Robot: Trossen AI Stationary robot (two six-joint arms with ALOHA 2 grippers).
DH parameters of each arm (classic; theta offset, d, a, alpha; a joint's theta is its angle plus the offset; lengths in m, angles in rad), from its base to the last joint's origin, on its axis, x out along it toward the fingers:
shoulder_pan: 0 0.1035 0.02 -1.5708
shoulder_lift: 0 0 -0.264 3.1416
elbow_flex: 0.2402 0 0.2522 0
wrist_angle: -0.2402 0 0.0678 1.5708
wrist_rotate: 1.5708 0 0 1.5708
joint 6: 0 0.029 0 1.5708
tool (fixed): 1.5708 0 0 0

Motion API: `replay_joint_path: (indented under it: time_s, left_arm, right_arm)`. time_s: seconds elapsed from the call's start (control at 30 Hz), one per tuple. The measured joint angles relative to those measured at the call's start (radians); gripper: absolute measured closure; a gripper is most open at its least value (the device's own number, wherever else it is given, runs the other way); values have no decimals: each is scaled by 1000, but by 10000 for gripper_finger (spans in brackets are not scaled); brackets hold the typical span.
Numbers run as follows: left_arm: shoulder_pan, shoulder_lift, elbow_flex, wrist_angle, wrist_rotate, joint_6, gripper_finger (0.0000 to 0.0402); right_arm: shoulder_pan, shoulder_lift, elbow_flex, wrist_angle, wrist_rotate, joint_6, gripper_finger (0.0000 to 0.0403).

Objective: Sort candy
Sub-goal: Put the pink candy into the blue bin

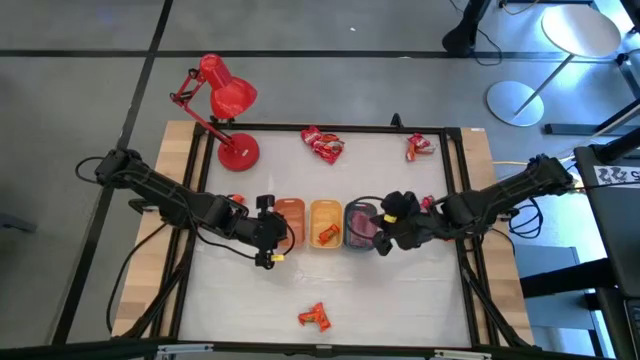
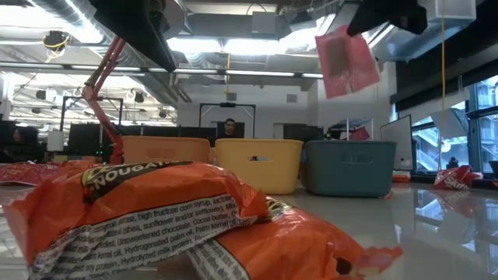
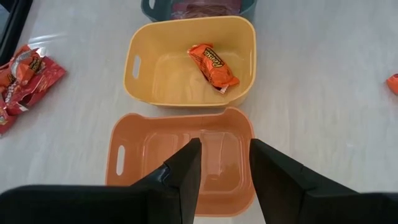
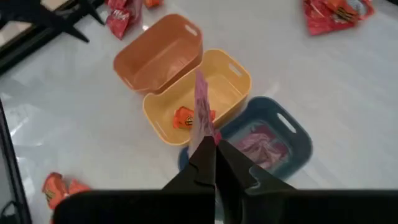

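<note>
Pinched between the right gripper's (image 4: 211,146) closed fingers, pink candy (image 4: 202,109) sticks up.

Two dark jointed arms, black cables trailing, yellow marks beside each hand.

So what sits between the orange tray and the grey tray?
The yellow tray, holding one orange candy, stands between the orange tray and the grey tray. The high view and both wrist views show it.

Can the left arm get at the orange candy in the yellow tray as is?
Probably yes. The left gripper hovers over the empty orange tray, fingers apart and holding nothing. The yellow tray sits right beside it, and the orange candy lies uncovered inside, with nothing between.
</note>
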Motion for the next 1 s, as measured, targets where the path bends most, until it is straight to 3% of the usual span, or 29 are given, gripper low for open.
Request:
replay_joint_path:
  time_s: [0.2, 0.4, 0.77, 1.0]
  left_arm:
    - [0, 0, 0, 0, 0, 0, 274]
    - [0, 0, 0, -1, 0, 0, 274]
    - [0, 0, 0, -1, 0, -12, 274]
    - [0, 0, 0, -1, 0, -12, 274]
  right_arm:
    - [-14, -18, -146, 152, -21, -22, 403]
    - [-72, -47, -281, 395, -157, -110, 403]
    - [-201, -48, -407, 492, -320, -155, 403]
    - [-214, -48, -425, 611, -397, -182, 403]
